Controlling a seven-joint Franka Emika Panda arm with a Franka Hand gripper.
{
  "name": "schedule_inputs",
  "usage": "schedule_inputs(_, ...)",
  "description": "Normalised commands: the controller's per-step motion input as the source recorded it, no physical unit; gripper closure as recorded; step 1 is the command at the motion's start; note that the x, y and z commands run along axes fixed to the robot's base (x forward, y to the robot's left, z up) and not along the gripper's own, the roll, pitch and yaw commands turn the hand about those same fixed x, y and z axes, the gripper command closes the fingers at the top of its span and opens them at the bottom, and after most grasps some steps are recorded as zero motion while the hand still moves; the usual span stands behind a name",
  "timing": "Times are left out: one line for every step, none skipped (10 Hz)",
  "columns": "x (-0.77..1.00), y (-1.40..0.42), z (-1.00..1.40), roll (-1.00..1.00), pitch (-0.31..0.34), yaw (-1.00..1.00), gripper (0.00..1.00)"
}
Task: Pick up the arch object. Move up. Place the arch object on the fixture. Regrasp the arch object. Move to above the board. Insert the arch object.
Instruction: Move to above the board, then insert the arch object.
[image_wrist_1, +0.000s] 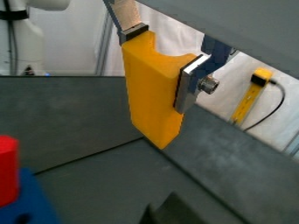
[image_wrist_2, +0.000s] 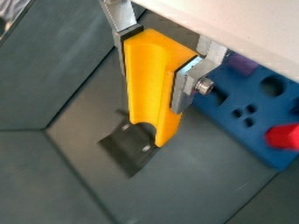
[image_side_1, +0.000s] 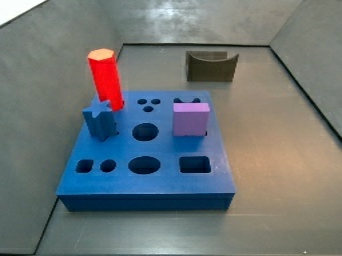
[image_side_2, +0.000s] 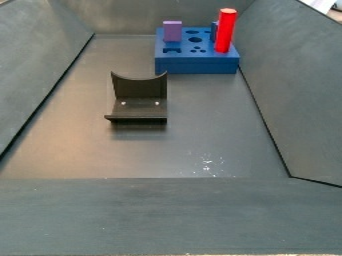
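A: Board (image_side_1: 147, 165) carries red cylinder (image_side_1: 104, 78) and purple cube (image_side_1: 191, 119); fixture (image_side_2: 136, 98) sits empty.

B: Your gripper (image_wrist_2: 158, 77), absent from both side views, clamps the arch object (image_wrist_2: 152, 83) aloft. Misalignment over the fixture risks tipping it.

matt plastic arch object (image_wrist_1: 152, 92), silver metal gripper (image_wrist_1: 163, 61)

Nothing readable anywhere here, honestly. No text, label, brand or number shows on the arch object (image_wrist_1: 152, 92) held in the gripper (image_wrist_1: 163, 61) up above the floor, and none on the blue board (image_side_1: 147, 175), the red cylinder (image_side_1: 104, 78), the purple cube (image_side_1: 191, 118) or the fixture (image_side_2: 136, 100).
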Motion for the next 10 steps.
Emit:
schedule_inputs(-0.56,-1.00,0.08,-1.00,-0.140,-0.09,1.00)
schedule_inputs(-0.60,-1.00,0.08,-1.00,-0.150,-0.10,1.00)
schedule_inputs(-0.59,-0.94,0.07,-1.00,-0.154,-0.10,1.00)
schedule_inputs(-0.33,-0.41,0.04,-1.00,-0.171,-0.10,1.00)
schedule_inputs(-0.24,-0.24,0.02,-1.00,-0.174,-0.10,1.00)
schedule_inputs(-0.16,-0.10,0.01,-0.82,-0.139,-0.08,1.00)
schedule_inputs(-0.11,-0.06,0.01,-0.52,-0.100,-0.04,1.00)
schedule_inputs(-0.08,-0.02,0.00,-0.33,-0.078,-0.02,1.00)
schedule_inputs(-0.05,-0.01,0.00,-0.21,-0.055,-0.02,1.00)
schedule_inputs(0.00,0.03,0.00,0.00,0.000,0.00,1.00)
